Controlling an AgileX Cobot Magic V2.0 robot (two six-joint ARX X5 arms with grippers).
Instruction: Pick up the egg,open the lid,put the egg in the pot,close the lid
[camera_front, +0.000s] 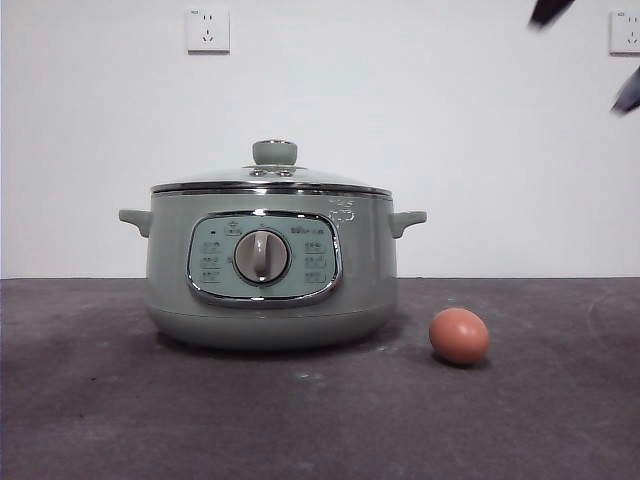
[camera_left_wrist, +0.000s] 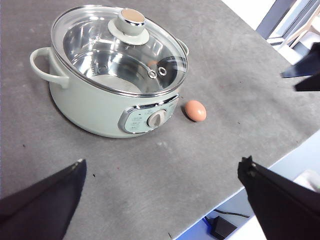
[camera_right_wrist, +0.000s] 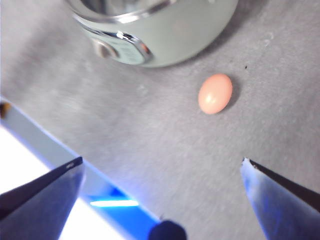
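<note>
Egg (camera_front: 459, 335) on table (camera_front: 320, 420) beside lidded pot (camera_front: 270, 260).

From my front camera, the pot (camera_front: 270, 275) stands on the table (camera_front: 100, 400), left of centre, its dial (camera_front: 261, 256) facing me. The lid (camera_front: 272, 176) sits on the pot, closed. The egg (camera_front: 459, 335) lies on the table to the right of the pot, near its base but apart from it, slightly nearer to me.
</note>
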